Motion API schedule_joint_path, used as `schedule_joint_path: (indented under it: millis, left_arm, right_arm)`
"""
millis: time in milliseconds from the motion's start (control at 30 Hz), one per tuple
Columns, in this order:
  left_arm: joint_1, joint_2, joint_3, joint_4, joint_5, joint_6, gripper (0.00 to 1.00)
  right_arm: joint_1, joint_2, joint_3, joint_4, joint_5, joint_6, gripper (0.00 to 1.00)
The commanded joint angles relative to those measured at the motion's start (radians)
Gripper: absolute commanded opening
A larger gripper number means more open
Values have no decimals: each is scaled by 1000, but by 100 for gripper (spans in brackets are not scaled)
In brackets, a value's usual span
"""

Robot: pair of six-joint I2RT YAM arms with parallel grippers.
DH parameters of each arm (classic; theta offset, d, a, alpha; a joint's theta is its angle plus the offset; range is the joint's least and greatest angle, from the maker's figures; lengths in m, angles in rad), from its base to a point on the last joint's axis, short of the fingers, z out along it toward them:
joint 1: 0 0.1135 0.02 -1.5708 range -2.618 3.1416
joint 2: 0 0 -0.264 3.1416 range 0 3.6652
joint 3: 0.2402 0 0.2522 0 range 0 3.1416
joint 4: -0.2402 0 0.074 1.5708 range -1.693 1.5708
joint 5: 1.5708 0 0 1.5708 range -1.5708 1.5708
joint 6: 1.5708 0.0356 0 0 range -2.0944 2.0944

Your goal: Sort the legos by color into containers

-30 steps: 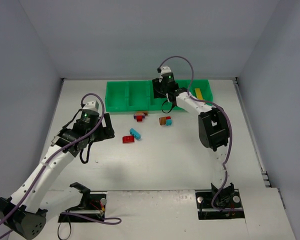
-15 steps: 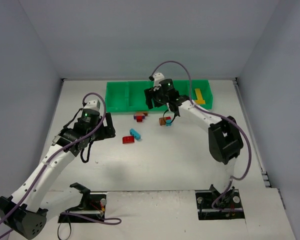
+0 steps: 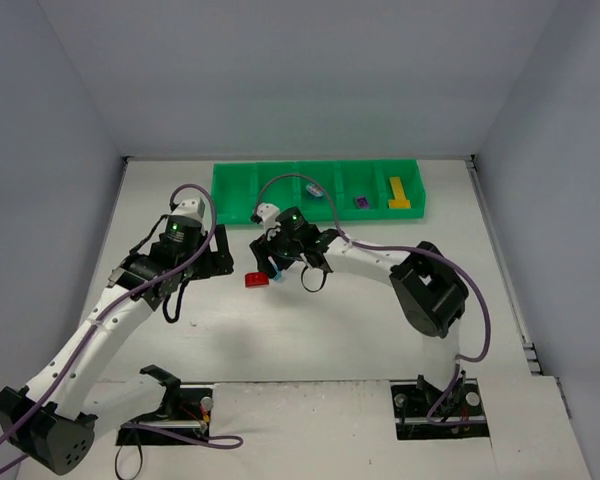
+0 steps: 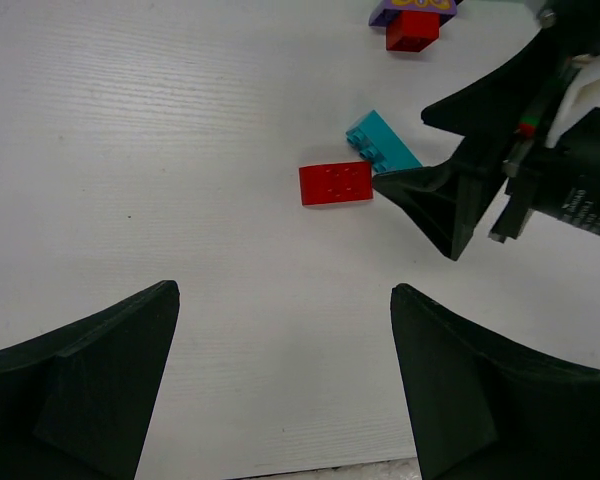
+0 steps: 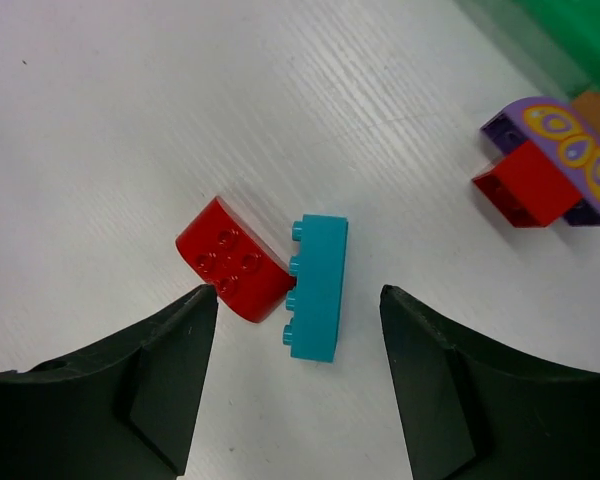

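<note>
**Table** [image 3: 330,330]: white and matt; both wrist views show a fine linear grain. Broad bare room lies in front of the bricks and to the right.

**Containers** [image 3: 235,192]: one bright green plastic tray along the far edge, with five square open-topped compartments in a row.
- Rightmost compartment: a long yellow brick [image 3: 398,193].
- Next compartment to the left: a small purple brick [image 3: 361,202].
- Middle compartment: a small pale piece [image 3: 315,188], colour unclear.

**Legos on the table**
- Red brick [image 5: 234,262]: glossy, studded, with one rounded end.
- Cyan brick [image 5: 317,286]: narrow and oblong, with studs along one side. It lies just beside the red brick; whether they touch cannot be told.
- Small cluster [image 5: 550,165]: a purple piece printed with yellow ovals over a red block. It sits apart, nearer the tray, and only the wrist views show it; in the top view the right arm covers it.

**Right gripper** [image 5: 298,300]: black plastic jaws spread wide and holding nothing. They straddle the red and cyan pair from above.

**Left gripper** [image 4: 283,300]: jaws likewise wide apart and empty. It hangs over bare table, left of the bricks.
</note>
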Motion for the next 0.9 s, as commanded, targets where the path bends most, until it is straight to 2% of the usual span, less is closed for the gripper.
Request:
schedule_joint_path:
  millis: [0,267,367,433,467,533,600,767,867]
  left_arm:
    - [2,-4,49,43,2,19,80]
    - [2,-27,36,21,-5,18,80]
    - [2,-30,31,20,-8,16,80]
    - [2,-31,28,20,-7,16,80]
    - [2,-28,28,18,-5,14,80]
    - [3,-25,28,18,-4,16,80]
    - [2,-24,28,18,-5,21,80]
    - [2,-16,25,27,-8,42,80]
    - [2,-10,17,44,4,65,80]
  right_arm:
    - [19,30,38,38,-9,-9,62]
    - [22,97,42,44,34,-5,53]
    - [22,97,35,49,48,-6,41]
    - [22,87,30,49,66,-11,24]
    - [20,71,29,49,72,-15,10]
    - [14,50,25,49,106,-26,1]
    - [-3,-1,27,49,131,-29,0]
    - [-141,-108,82,55,230,-28,0]
    - [-230,-91,155,47,256,-25,0]
